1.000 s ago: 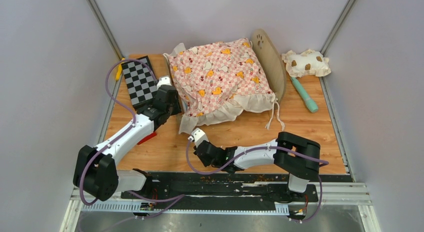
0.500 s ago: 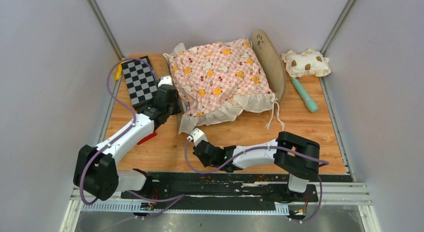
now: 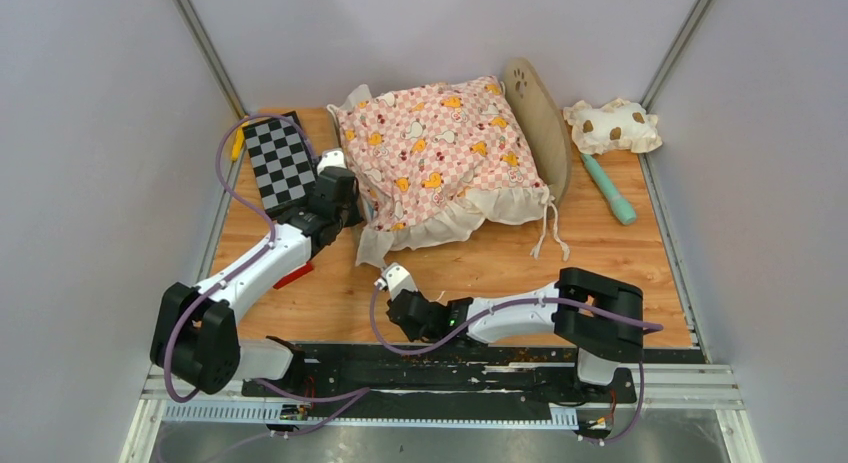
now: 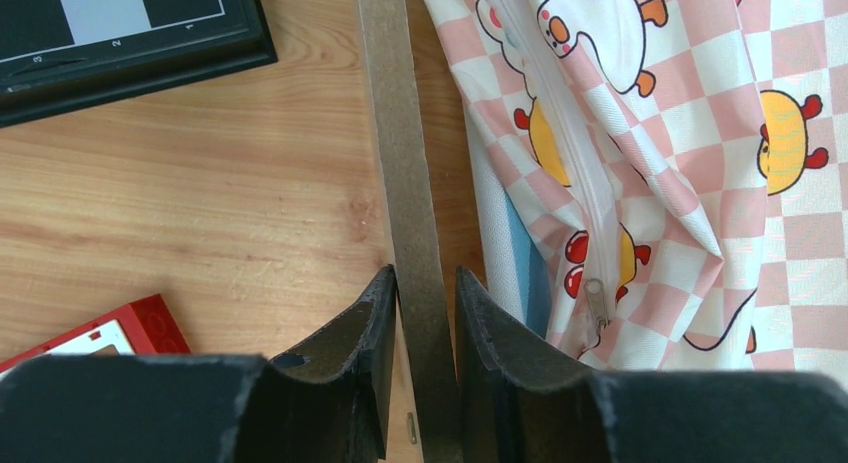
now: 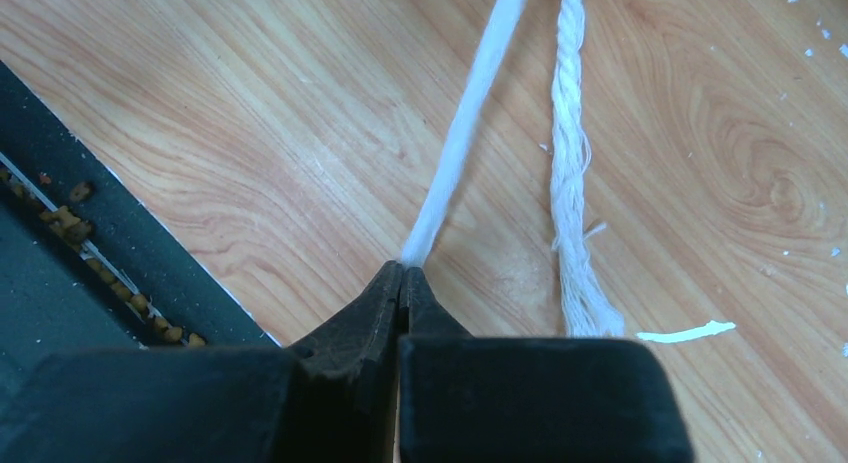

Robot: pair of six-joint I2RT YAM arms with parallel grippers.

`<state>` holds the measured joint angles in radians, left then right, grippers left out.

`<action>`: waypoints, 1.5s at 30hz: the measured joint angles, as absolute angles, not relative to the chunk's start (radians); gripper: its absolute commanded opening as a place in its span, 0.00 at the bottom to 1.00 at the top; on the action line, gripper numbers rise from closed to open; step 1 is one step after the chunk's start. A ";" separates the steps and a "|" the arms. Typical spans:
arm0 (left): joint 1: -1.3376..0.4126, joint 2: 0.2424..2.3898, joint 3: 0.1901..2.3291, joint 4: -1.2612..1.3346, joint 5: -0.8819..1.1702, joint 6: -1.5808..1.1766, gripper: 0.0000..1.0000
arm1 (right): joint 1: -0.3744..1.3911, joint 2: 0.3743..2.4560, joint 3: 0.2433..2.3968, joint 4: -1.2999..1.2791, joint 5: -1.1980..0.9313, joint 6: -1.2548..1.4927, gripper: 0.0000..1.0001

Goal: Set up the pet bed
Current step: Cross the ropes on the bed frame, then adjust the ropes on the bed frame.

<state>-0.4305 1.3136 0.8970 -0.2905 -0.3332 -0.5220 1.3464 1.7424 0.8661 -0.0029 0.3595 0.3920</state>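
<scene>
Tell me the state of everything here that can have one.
pet bed, standing, covered by the cushion
pink checkered cushion, lying on the pet bed
spotted pillow, off the bed, at the far right corner
left gripper, jaws astride the bed's end board, grip unclear
right gripper, jaws shut on a white cord

Left gripper (image 4: pixel 425 283) pokes in from 6 o'clock, its two dark fingers (image 4: pixel 378 318) either side of a thin edge-on board of the pet bed (image 4: pixel 393 133) that runs from 12 down to 6. They're right up against the wood, can't tell if they're actually squeezing. Pink checkered cushion (image 4: pixel 700 133) with ducks fills 1 to 4 o'clock, white zipper (image 4: pixel 560 133) near the board, a sliver of blue fabric (image 4: pixel 520 268) under it. Checkerboard (image 4: pixel 120 33) corner at 10, something red (image 4: pixel 110 333) at 8, wooden table (image 4: pixel 200 183) between
</scene>
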 measured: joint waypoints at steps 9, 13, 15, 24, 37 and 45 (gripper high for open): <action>-0.424 1.332 0.902 -0.263 -0.331 -0.517 0.25 | 1.360 1.731 0.855 -0.004 0.356 0.399 0.00; -0.424 1.332 0.902 -0.260 -0.325 -0.516 0.26 | 1.361 1.718 0.846 -0.009 0.346 0.400 0.00; -0.424 1.332 0.902 -0.260 -0.324 -0.514 0.29 | 1.363 1.704 0.836 -0.019 0.339 0.403 0.03; -0.421 1.327 0.902 -0.301 -0.276 -0.490 0.53 | 1.367 1.603 0.782 -0.128 0.330 0.402 0.31; -0.422 1.127 0.916 -0.390 -0.229 -0.488 0.74 | 1.264 1.617 0.916 -0.089 0.304 0.388 0.51; -0.422 0.911 0.938 -0.457 -0.241 -0.482 0.78 | 1.207 1.739 0.985 -0.009 0.239 0.422 0.59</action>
